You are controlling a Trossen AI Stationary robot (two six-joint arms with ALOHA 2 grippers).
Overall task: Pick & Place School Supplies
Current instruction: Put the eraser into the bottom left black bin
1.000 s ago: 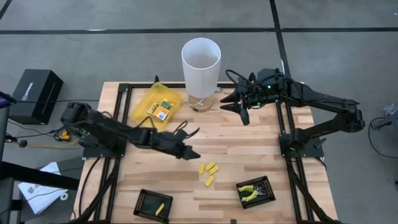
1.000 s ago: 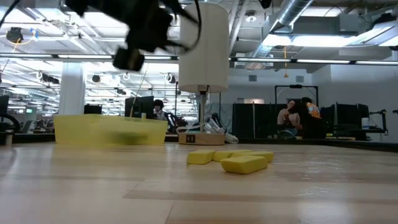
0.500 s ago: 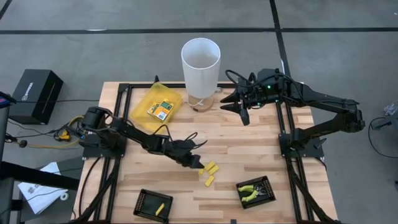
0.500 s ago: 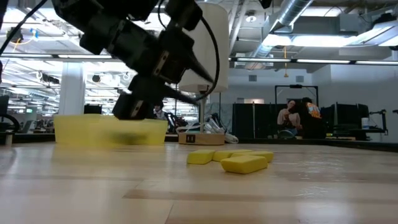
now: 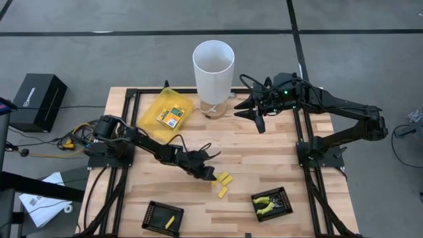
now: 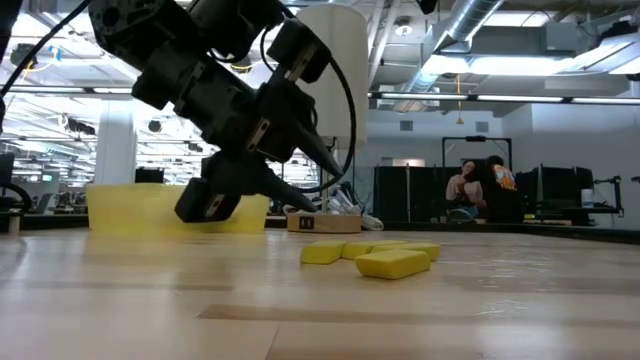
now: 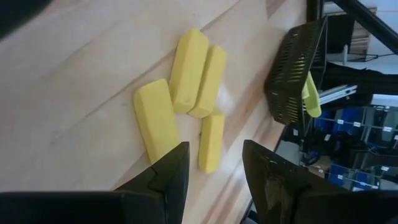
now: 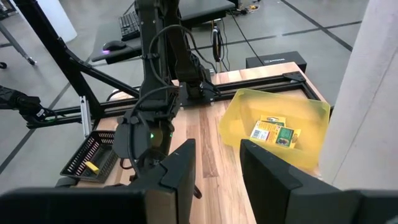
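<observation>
Several short yellow oblong pieces (image 5: pixel 222 182) lie flat in a loose cluster on the wooden table, also plain in the left wrist view (image 7: pixel 188 70) and the low view (image 6: pixel 392 262). My left gripper (image 5: pixel 207 173) (image 6: pixel 318 190) (image 7: pixel 214 171) hovers open just left of the cluster, slanting down toward it, with one piece (image 7: pixel 211 142) lying just beyond the gap between its fingertips. My right gripper (image 5: pixel 255 118) (image 8: pixel 217 168) waits open near the far edge, beside the white cylinder. A flat yellow packet (image 5: pixel 170 117) (image 8: pixel 275 132) rests inside the yellow bin.
A tall white cylinder (image 5: pixel 213 68) stands at the far edge, with the translucent yellow bin (image 5: pixel 158 106) to its left. A black tray (image 5: pixel 153 213) at the near edge holds one yellow piece; another black tray (image 5: pixel 281 197) holds yellow-green pliers (image 5: pixel 266 204). People sit in the room beyond (image 6: pixel 478 188).
My left gripper has moved toward the table's right and near edge and dropped lower, closing in on the cluster of yellow pieces while staying open. The pieces have not moved.
</observation>
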